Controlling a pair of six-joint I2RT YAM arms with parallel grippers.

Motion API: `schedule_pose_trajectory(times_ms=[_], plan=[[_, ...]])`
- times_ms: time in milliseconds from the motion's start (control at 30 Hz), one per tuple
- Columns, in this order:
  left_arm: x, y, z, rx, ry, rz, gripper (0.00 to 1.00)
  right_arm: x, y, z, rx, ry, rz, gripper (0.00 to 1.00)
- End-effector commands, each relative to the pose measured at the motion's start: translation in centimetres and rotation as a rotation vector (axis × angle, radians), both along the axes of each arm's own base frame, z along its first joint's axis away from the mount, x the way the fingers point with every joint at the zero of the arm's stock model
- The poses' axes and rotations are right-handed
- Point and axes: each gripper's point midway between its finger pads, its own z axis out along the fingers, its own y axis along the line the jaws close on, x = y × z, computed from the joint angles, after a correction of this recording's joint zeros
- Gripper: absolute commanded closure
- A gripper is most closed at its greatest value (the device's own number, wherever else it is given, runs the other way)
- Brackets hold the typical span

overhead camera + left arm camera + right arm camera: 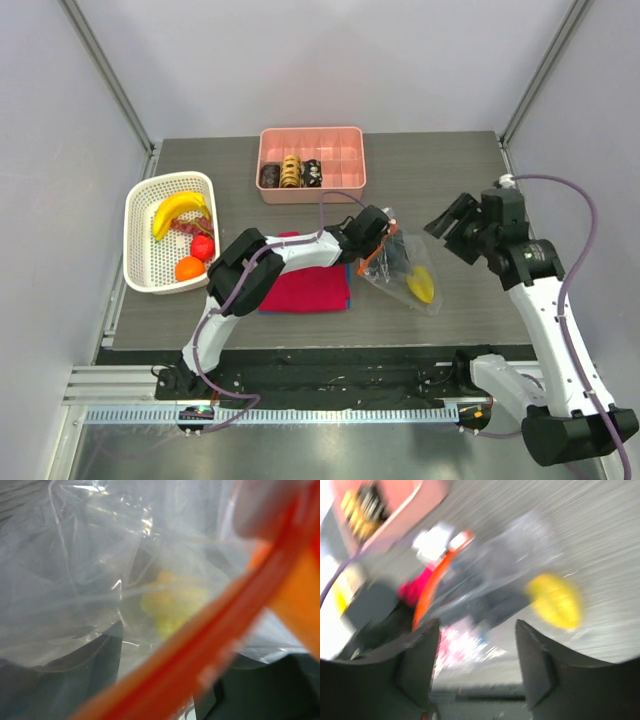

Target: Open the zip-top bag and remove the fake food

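— The right claw [450, 228] hangs spread and empty at two o'clock of the zip-top bag [405, 262]; the left claw [380, 240] sits at its orange zip strip [200, 650]; pinching or not, I can't tell.
— One yellow fake food [421, 285] piece lies inside; a loose hold could let the mouth sag shut; the red shirt [305, 288] crowds the bag at nine o'clock, with the white basket [140, 250] beyond.

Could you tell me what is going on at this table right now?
The left gripper is at the orange zip edge of the zip-top bag, which holds one yellow piece. The right gripper hangs open, clear of it. A banana, orange ball and red fruit lie in the white basket.
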Motion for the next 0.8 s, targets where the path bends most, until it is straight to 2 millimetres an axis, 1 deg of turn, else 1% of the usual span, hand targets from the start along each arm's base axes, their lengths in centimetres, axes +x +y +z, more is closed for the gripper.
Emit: schedule_pose_trajectory(times_ms=[0, 33, 67, 100, 133, 167, 200, 233, 267, 333, 367, 400, 433, 467, 500, 533, 567, 600, 633, 667, 700, 733, 767], plan=[[0.2, -0.6, 2.3, -0.032, -0.028, -0.054, 0.44, -0.4, -7.3, -1.8, -0.248, 0.117, -0.166, 0.37], [0.0, -0.8, 2.6, -0.043, -0.019, -0.068, 0.41, -0.3, -7.5, -2.5, -0.265, 0.136, -0.167, 0.4], [-0.2, -0.7, 2.6, -0.042, -0.013, -0.073, 0.39, -0.5, -7.8, -4.0, -0.269, 0.18, -0.183, 0.48], [-0.3, -0.8, 2.5, -0.043, -0.007, -0.074, 0.37, -0.6, -8.1, -5.1, -0.285, 0.211, -0.19, 0.52], [-0.3, -0.8, 2.5, -0.044, -0.002, -0.077, 0.36, -0.6, -8.2, -6.8, -0.294, 0.273, -0.184, 0.56], [-0.4, -0.8, 2.6, -0.046, 0.0, -0.08, 0.36, -1.2, -8.6, -9.0, -0.296, 0.345, -0.186, 0.65], [-0.5, -0.8, 2.3, -0.044, 0.004, -0.085, 0.36, -1.3, -8.3, -10.2, -0.289, 0.38, -0.165, 0.69], [-0.5, -0.9, 2.4, -0.047, 0.003, -0.09, 0.36, -1.5, -7.9, -11.9, -0.282, 0.437, -0.141, 0.81], [-0.6, -1.0, 2.5, -0.053, 0.011, -0.094, 0.36, -2.1, -8.4, -13.4, -0.272, 0.489, -0.156, 0.83], [-0.6, -1.2, 2.3, -0.055, 0.021, -0.098, 0.36, -2.1, -8.3, -14.5, -0.269, 0.501, -0.149, 0.92], [-0.7, -1.2, 2.2, -0.055, 0.03, -0.098, 0.36, -2.7, -8.2, -15.5, -0.268, 0.525, -0.136, 0.94], [-0.8, -1.4, 2.4, -0.064, 0.033, -0.105, 0.35, -2.4, -7.9, -15.8, -0.255, 0.516, -0.125, 0.94], [-0.9, -1.5, 2.2, -0.063, 0.041, -0.108, 0.34, -2.5, -7.2, -16.1, -0.222, 0.515, -0.103, 0.95], [-0.9, -1.6, 2.2, -0.066, 0.045, -0.109, 0.34, -3.3, -6.8, -17.2, -0.205, 0.538, -0.09, 0.96], [-1.0, -1.9, 2.3, -0.077, 0.053, -0.114, 0.34, -3.0, -6.6, -17.7, -0.199, 0.526, -0.085, 0.96], [-1.2, -2.0, 2.2, -0.079, 0.059, -0.118, 0.34, -3.1, -5.2, -17.9, -0.136, 0.518, -0.042, 0.96], [-1.2, -2.1, 2.0, -0.082, 0.062, -0.122, 0.34, -3.5, -4.7, -18.8, -0.111, 0.527, -0.027, 0.96], [-1.5, -2.3, 2.0, -0.085, 0.065, -0.125, 0.33, -2.8, -4.2, -18.9, -0.089, 0.494, -0.021, 0.96], [-1.5, -2.4, 2.1, -0.09, 0.062, -0.126, 0.33, -2.8, -3.8, -19.3, -0.063, 0.495, -0.018, 0.96], [-1.6, -2.6, 1.9, -0.087, 0.066, -0.13, 0.33, -2.7, -2.3, -19.2, -0.027, 0.485, 0.016, 0.96], [-1.8, -2.7, 1.8, -0.087, 0.067, -0.132, 0.33, -2.2, -1.9, -19.4, -0.008, 0.471, 0.02, 0.96], [-1.7, -2.7, 1.7, -0.086, 0.073, -0.129, 0.32, -2.3, -1.5, -19.7, 0.011, 0.475, 0.022, 0.96], [-1.8, -2.8, 1.5, -0.083, 0.079, -0.128, 0.32, -2.1, -0.9, -19.6, 0.054, 0.471, 0.031, 0.96]])
